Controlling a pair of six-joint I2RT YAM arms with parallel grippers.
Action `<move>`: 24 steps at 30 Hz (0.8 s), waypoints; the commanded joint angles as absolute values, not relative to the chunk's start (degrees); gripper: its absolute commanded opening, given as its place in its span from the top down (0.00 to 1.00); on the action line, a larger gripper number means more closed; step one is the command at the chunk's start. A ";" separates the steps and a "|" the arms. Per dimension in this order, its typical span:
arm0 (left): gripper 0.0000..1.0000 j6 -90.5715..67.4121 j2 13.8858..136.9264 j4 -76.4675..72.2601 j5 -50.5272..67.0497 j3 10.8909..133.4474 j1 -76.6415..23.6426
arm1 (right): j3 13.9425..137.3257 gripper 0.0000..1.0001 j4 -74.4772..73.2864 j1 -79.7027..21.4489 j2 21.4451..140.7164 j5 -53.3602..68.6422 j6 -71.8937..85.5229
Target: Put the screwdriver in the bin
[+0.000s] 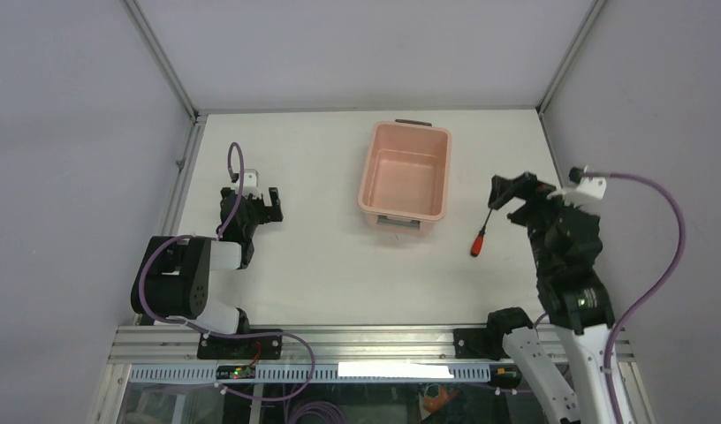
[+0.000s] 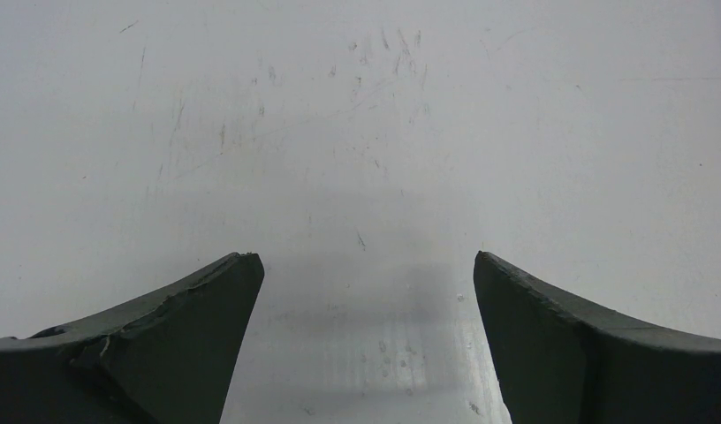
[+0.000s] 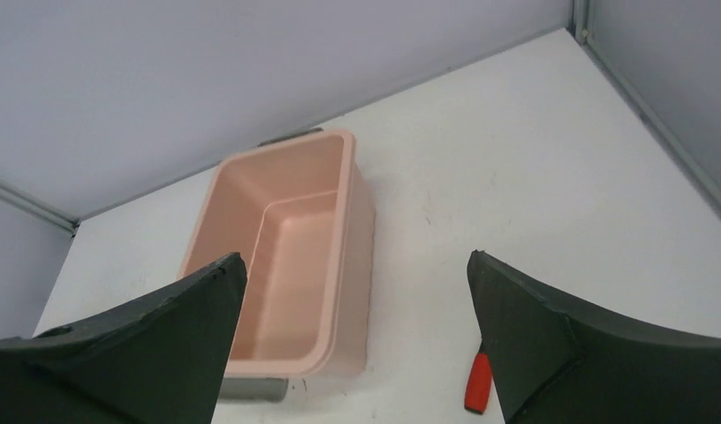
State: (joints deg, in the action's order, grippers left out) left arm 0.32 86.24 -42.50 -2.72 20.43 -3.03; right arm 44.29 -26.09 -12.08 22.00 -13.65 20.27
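**Screwdriver on the worktop, outside the bin**

In the top view, the screwdriver (image 1: 481,232) lies right of centre on the worktop (image 1: 322,265), near the lower right corner of the bin (image 1: 366,181) but apart from it. The right hand (image 3: 357,265) is spread wide by the screwdriver, gripping nothing. At centre left, the left hand (image 2: 366,265) is spread too.

The salmon-pink rectangular plastic bin (image 1: 406,181) looks smooth, faintly glossy. The small red-handled screwdriver (image 1: 481,233) has a dark metal shaft. The white surface (image 2: 339,132) is matt and finely scratched.
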 commanded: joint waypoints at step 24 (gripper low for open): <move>0.01 -0.83 86.29 -46.40 -2.84 21.80 -3.56 | 59.80 0.24 -41.26 -0.97 95.25 -0.93 20.67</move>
